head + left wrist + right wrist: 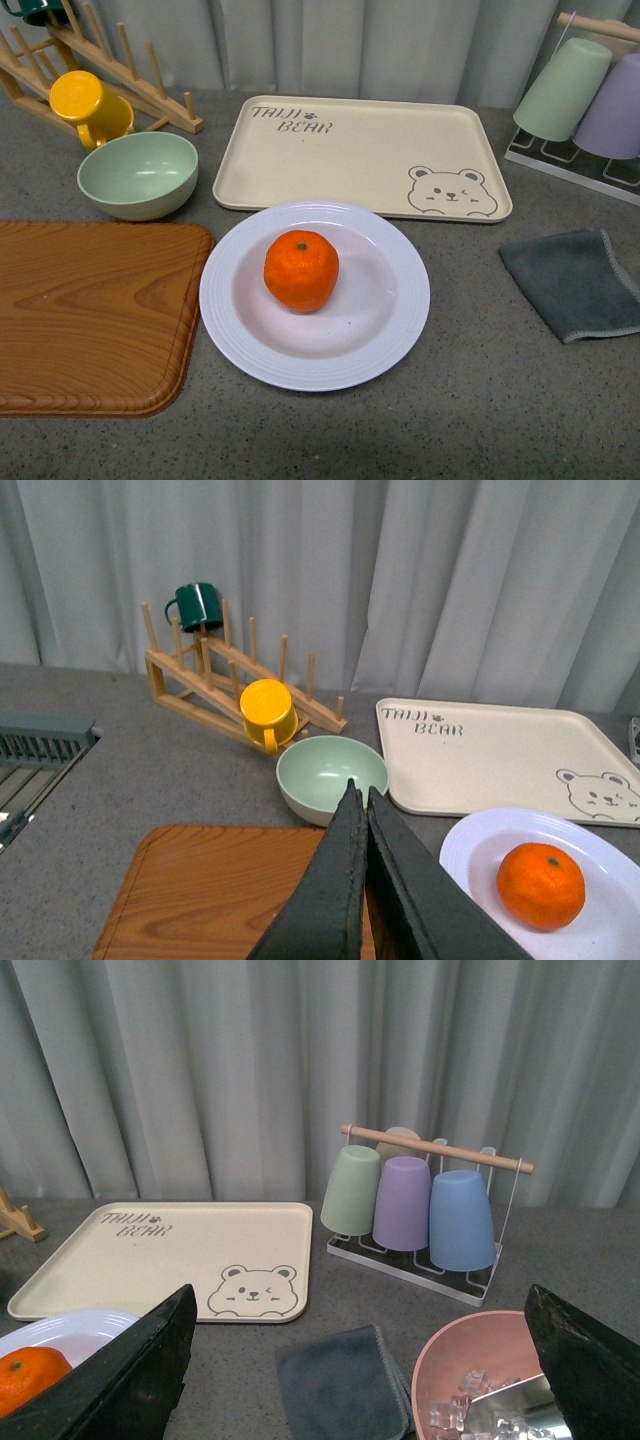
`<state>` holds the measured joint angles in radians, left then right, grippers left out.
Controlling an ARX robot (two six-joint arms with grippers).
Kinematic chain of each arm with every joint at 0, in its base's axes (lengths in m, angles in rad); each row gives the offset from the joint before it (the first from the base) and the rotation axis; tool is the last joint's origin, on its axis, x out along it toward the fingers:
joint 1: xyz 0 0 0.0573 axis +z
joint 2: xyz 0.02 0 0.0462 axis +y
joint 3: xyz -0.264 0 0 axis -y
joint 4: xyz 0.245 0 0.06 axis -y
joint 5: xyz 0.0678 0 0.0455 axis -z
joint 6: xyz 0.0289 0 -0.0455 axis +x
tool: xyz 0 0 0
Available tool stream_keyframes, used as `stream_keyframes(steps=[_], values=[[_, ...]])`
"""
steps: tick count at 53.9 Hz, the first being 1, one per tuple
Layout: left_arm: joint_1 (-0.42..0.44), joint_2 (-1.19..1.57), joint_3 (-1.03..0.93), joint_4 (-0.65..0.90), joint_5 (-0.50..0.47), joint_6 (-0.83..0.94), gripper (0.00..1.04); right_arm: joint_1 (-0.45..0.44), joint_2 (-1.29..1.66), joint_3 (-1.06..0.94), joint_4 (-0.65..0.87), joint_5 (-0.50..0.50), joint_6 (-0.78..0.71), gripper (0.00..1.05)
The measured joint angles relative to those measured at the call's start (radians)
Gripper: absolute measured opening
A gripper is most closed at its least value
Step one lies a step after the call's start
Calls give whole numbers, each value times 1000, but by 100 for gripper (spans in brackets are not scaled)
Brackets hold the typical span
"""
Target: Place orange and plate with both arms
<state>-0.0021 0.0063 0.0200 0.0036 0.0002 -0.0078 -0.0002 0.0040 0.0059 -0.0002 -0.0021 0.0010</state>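
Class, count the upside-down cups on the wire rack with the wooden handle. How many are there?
4. On the wire rack: a green cup, a purple cup, a blue cup, and a beige cup mostly hidden behind them. More could be hidden.

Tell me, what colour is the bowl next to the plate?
Mint green. The bowl shows best in the front view.

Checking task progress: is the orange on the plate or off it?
On it. The orange sits stem-up near the middle of the plate, with bare plate showing all around it.
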Motion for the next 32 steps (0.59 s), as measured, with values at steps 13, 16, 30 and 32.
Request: stream_keyframes(steps=[13, 16, 30, 32], values=[[0, -2, 0, -2, 0, 0, 17, 0, 0, 0, 0, 0, 0, 96], [0, -2, 0, -2, 0, 0, 28, 0, 0, 0, 0, 0, 0, 96], [0, -2, 0, -3, -1, 0, 73, 23, 252, 52, 6, 205, -55, 96], [0, -2, 0, -3, -1, 0, 80, 5, 329, 56, 68, 187, -58, 96]])
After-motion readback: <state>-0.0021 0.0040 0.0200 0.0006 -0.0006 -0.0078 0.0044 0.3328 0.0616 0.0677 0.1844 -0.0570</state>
